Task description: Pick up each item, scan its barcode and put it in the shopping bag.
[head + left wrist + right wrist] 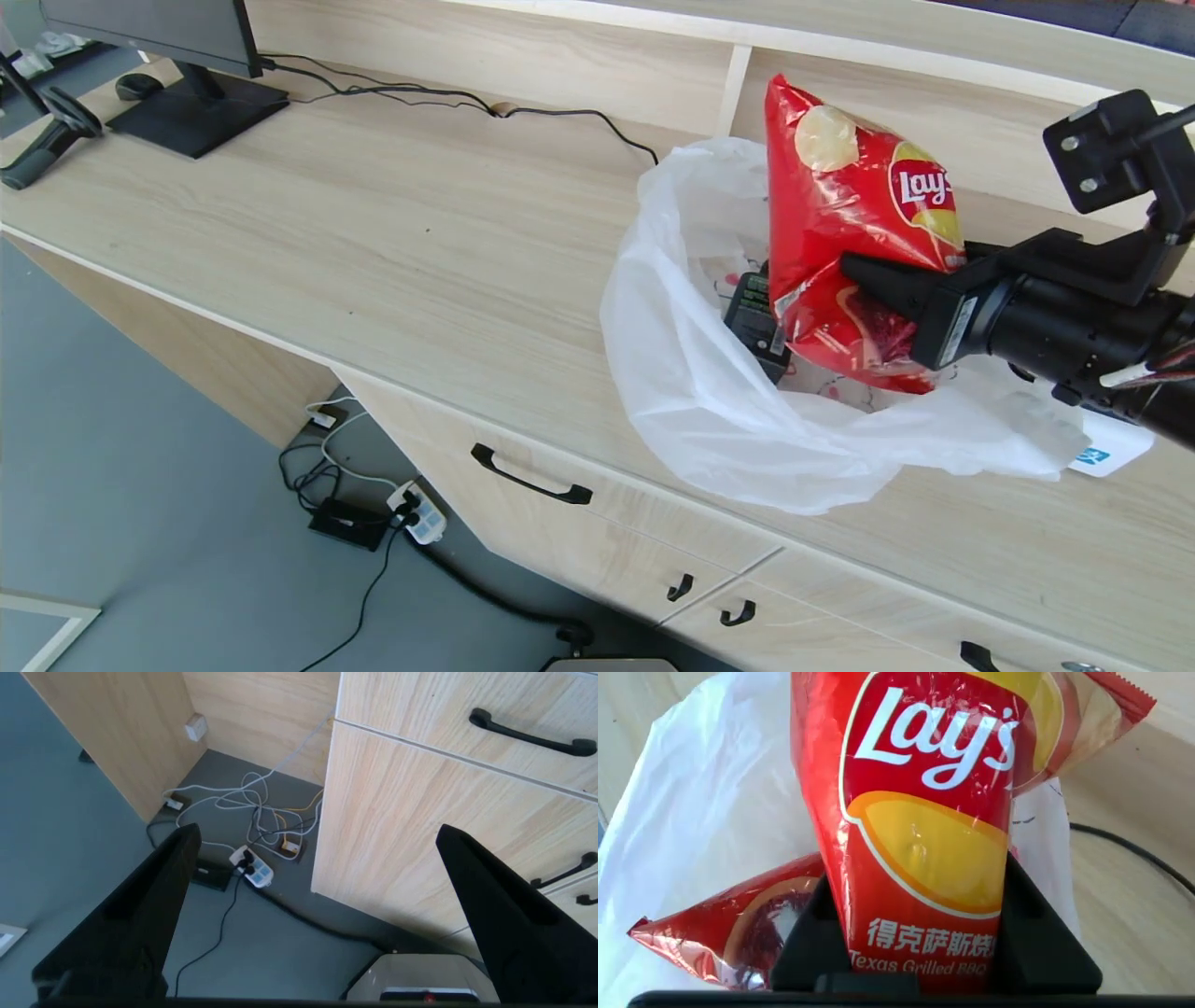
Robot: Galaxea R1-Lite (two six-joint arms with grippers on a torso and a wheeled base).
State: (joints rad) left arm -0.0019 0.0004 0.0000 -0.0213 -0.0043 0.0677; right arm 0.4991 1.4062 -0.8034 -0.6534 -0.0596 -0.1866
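Pale wood-grain covered the desk (pixel 373 261), which ran from far left to near right, with black-handled drawers (pixel 530 476) along its near side. On the right part of the desk, close to the near edge, lay the white plastic shopping bag (pixel 709 411), its mouth gaping open. A dark packet (pixel 754 317) sat inside it.

The right gripper (pixel 868 280) came in from the right. Its jaws were clenched on the lower half of the red chip bag (pixel 840 215), one jaw on each face, as the right wrist view confirmed (pixel 924 943). The chip bag (pixel 915 812) stood nearly upright, its bottom end over the shopping bag's mouth (pixel 701 812) just right of the dark packet, and its top rose well above the plastic.

The left gripper (pixel 322 905) hung low beside the drawers (pixel 448 812), over the grey floor, with its jaws released and spread wide, grasping nothing.

A white card (pixel 1111 448) lay on the desk at the shopping bag's right edge. At the far left stood a monitor (pixel 187 56), with a black cable (pixel 560 117) trailing right from it across the desk. On the floor under the desk lay a power strip (pixel 420 511) among loose cords.
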